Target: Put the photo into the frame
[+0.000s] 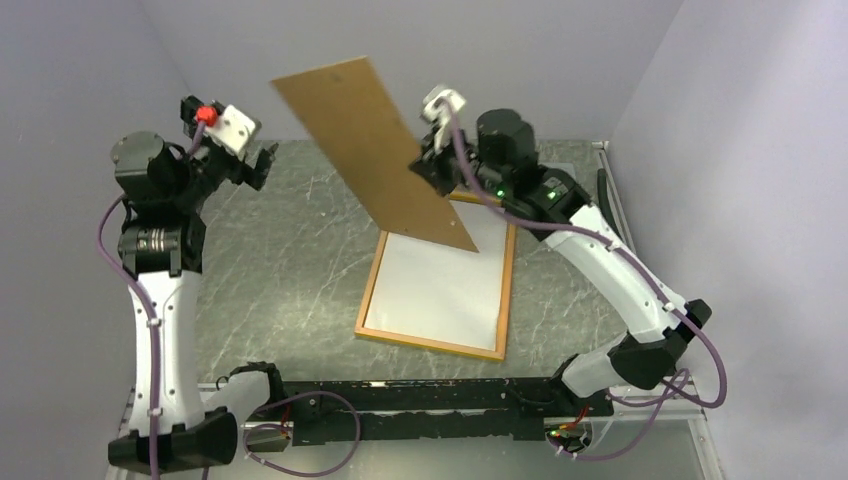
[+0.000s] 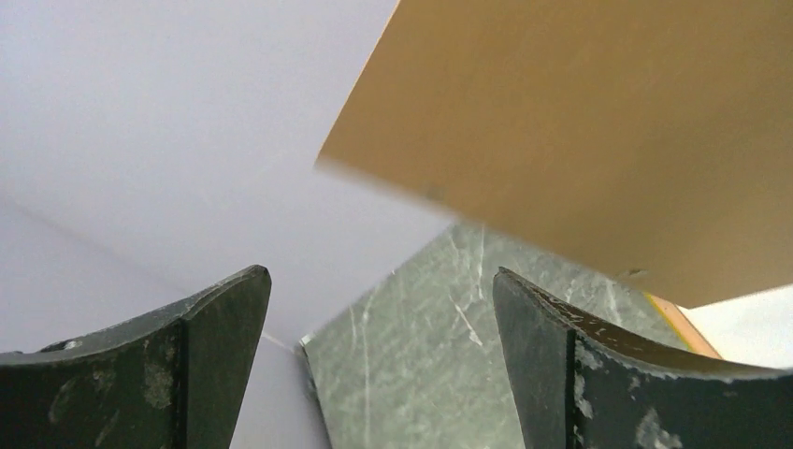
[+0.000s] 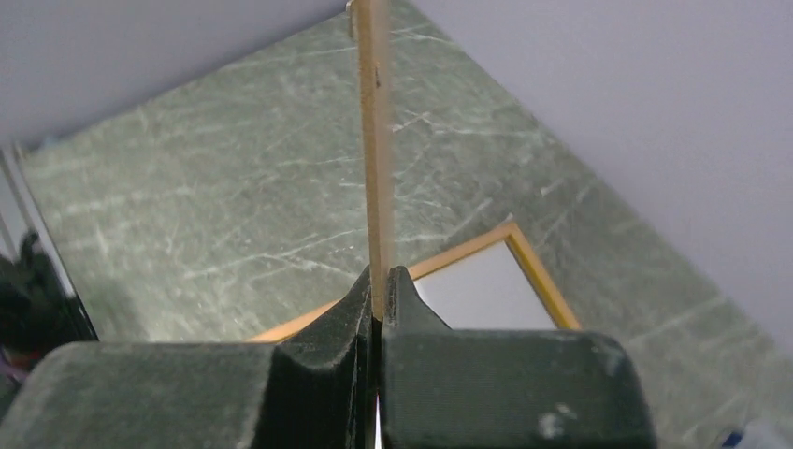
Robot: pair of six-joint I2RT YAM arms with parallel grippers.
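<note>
Top, left-wrist and right-wrist views of one moment.

**Surface** (image 1: pixel 290 290): one green marbled slab. Its near edge is hidden behind the arm bases at 6 o'clock.

**Frame** (image 1: pixel 430 345): one, lying flat on the surface, right of centre in the top view. Its 12 o'clock end is covered by the board. Only a corner shows in each wrist view.

**Backing board** (image 1: pixel 365 140): one brown sheet, raised clear of the surface and tilted. It runs from 11 o'clock down to 5 o'clock above the frame. The right wrist view shows it edge-on, and the left wrist view cuts it off at the top and right.

**Photo** (image 1: pixel 440 285): one, lying inside the frame's border with a plain white side up. No print is visible, and its far end is hidden under the board.

**Hands**: two. The right hand (image 3: pixel 376 281) is clamped on the board's 3 o'clock edge, fingers pressed to both faces. The left hand (image 2: pixel 379 276) is at 9 o'clock of the board, spread wide and holding nothing.
</note>
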